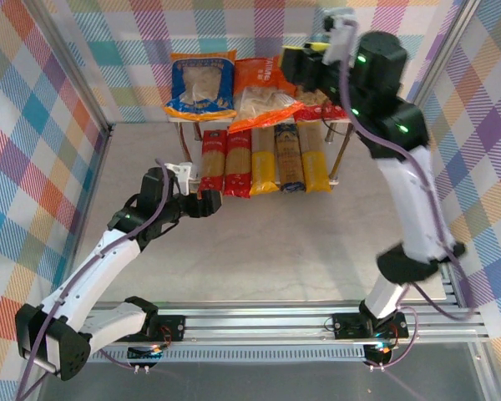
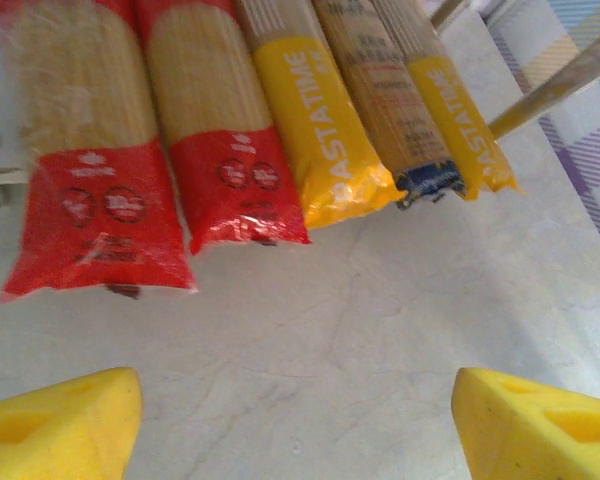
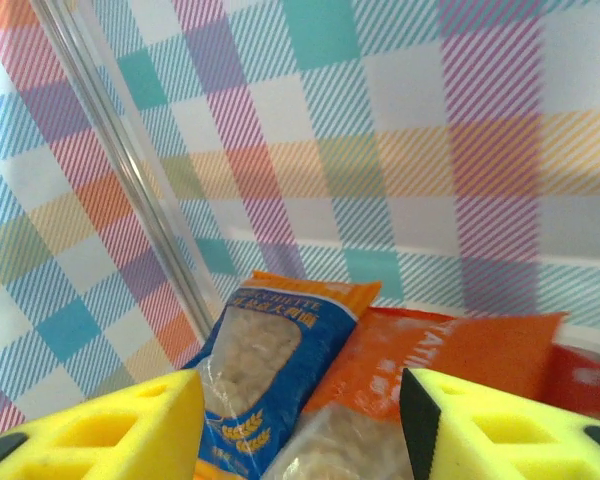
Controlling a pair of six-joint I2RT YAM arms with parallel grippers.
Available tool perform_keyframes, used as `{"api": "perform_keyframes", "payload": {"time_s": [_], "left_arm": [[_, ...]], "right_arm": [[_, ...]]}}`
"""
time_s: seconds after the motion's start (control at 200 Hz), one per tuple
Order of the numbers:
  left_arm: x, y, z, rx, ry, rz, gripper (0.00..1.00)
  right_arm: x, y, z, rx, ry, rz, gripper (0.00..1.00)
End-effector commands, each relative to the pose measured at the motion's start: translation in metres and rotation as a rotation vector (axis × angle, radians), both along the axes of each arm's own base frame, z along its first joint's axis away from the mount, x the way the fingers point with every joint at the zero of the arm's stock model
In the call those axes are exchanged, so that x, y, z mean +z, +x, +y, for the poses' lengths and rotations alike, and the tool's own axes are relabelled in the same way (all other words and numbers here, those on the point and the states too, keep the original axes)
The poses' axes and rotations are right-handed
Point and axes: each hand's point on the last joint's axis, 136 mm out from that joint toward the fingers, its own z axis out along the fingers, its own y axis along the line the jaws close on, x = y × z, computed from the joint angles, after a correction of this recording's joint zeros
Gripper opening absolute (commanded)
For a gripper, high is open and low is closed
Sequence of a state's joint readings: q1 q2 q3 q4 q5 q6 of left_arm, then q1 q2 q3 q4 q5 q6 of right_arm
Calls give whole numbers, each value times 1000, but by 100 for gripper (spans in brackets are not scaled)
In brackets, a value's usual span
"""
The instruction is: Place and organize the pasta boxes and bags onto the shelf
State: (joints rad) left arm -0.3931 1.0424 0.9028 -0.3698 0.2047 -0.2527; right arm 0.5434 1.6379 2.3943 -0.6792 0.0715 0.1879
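Observation:
The shelf (image 1: 345,150) stands at the back. On its top tier lie three bags: blue (image 1: 202,83) (image 3: 265,370), orange (image 1: 263,93) (image 3: 440,360) and red (image 3: 590,385). The lower tier holds the pasta boxes in a row: two red (image 1: 213,163) (image 2: 90,200), (image 1: 238,163) (image 2: 225,170), yellow (image 1: 263,159) (image 2: 320,130), dark blue (image 1: 289,157) (image 2: 390,100), yellow (image 1: 315,157) (image 2: 460,120). My left gripper (image 1: 202,203) (image 2: 295,430) is open over bare table just in front of the red packs. My right gripper (image 1: 305,63) (image 3: 300,430) is open above the bags, holding nothing.
Checked walls enclose the table on three sides, with a metal frame post (image 3: 130,170) at the back corner. Bare table (image 1: 275,242) stretches between the shelf and the arm bases. A shelf leg (image 2: 560,80) crosses the upper right of the left wrist view.

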Motion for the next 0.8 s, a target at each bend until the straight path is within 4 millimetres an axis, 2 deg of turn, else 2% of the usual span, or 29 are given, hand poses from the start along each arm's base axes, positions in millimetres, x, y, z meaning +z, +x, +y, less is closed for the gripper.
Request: {"api": "perform_keyframes", "payload": {"time_s": [0.0, 0.04, 0.255, 0.33, 0.385, 0.485, 0.555, 0.665, 0.795], "left_arm": [[-3, -1, 27, 95, 58, -18, 89], [-4, -1, 37, 138, 79, -28, 100], [-3, 5, 96, 386, 172, -109, 100], [-11, 13, 116, 476, 209, -116, 100], [-22, 20, 130, 535, 247, -108, 100], [-42, 38, 153, 634, 310, -94, 100], [-59, 49, 166, 675, 332, -77, 100], [-77, 65, 171, 661, 360, -124, 100], [-83, 77, 178, 673, 414, -211, 100]], "right_arm": [[-67, -18, -34, -110, -153, 139, 57], [-93, -31, -52, -162, -178, 174, 58], [-223, -116, -161, -479, -205, 343, 70], [-259, -141, -192, -585, -206, 385, 78], [-281, -155, -208, -634, -209, 416, 82], [-314, -168, -222, -679, -233, 453, 88], [-328, -171, -228, -715, -264, 474, 92], [-332, -161, -222, -712, -276, 493, 93], [-341, -143, -210, -703, -285, 525, 94]]}}
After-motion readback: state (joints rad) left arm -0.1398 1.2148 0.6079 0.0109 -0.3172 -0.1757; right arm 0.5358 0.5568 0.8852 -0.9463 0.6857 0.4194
